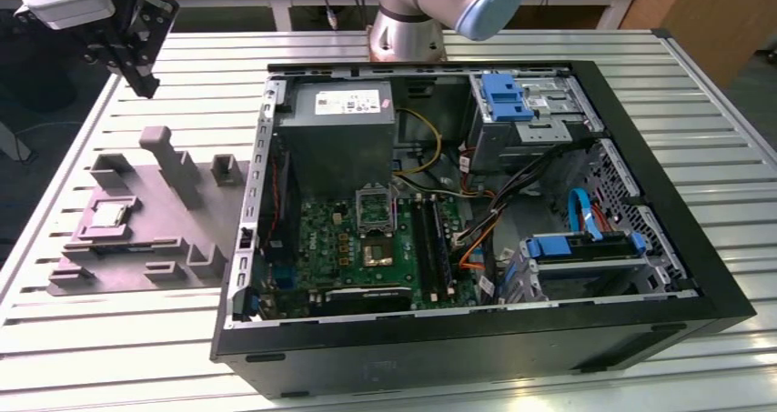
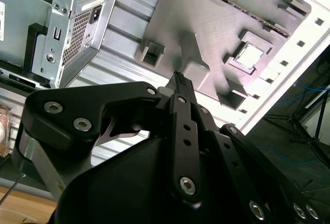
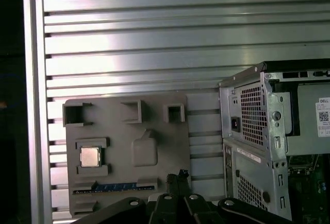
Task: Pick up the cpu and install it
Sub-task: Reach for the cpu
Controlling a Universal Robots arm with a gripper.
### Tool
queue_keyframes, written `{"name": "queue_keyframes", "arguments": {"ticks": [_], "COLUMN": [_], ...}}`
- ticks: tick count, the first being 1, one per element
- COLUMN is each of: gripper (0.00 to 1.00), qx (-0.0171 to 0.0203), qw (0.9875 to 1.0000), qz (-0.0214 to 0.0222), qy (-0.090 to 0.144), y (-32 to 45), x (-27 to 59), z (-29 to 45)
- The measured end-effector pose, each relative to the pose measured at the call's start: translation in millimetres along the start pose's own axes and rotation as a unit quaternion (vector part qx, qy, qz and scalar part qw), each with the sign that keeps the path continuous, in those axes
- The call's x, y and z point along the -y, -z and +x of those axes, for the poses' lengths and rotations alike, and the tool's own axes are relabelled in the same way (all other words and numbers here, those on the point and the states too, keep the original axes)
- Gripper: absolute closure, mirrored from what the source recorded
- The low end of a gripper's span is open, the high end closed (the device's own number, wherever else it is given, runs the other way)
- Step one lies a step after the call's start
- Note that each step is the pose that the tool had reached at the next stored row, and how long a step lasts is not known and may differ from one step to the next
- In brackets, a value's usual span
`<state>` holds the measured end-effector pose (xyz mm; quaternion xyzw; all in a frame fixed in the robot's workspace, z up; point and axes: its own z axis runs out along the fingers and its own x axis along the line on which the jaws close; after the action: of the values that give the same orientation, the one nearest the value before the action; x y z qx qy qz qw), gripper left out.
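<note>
As the cpu (image 1: 107,216) lies in its recess on the grey-purple tray (image 1: 127,253), not yet lifted, you may enter the exterior view thus: claw (image 1: 148,89) high over the bench (image 1: 146,339), beyond the tray's far end and well apart from the chip; open computer case (image 1: 680,276) to the exterior view's right of the tray; socket (image 1: 371,248) on the board inside it, dark centre bare, its metal frame standing raised; grey power-supply box (image 1: 344,125) farther back in the case.

Second wrist view: claw (image 2: 178,75) with its jaws drawn together on nothing; cpu (image 2: 249,55) pale and square, off to one side of the finger line, not beneath it; raised blocks (image 2: 196,69) of the tray standing between.

First wrist view: claw (image 3: 181,174) clenched and empty over the tray's edge; cpu (image 3: 89,156) seated between two low walls, well aside from the tips; computer case (image 3: 247,131) near.

Hazards, as judged: a descent with the jaws closed would press the tips onto the chip's lid rather than straddle it; the flanking walls seem to leave only two free sides, so a wrongly turned claw would strike plastic; the raised blocks could catch a low sideways approach; a thin flat chip pinched off-centre may tilt or slip out; set down askew or dropped onto the socket, it could damage the contacts; the case wall and raised frame crowd the way in.
</note>
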<state>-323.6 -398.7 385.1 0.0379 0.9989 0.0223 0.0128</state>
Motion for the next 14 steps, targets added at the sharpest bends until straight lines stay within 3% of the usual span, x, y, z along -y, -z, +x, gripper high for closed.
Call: {"name": "queue_keyframes", "arguments": {"ticks": [14], "gripper": [0.89], "qx": [0.0000], "qw": [1.0000], "qz": [0.0000], "qy": [0.000], "y": [0.1], "x": [0.5], "z": [6.2]}}
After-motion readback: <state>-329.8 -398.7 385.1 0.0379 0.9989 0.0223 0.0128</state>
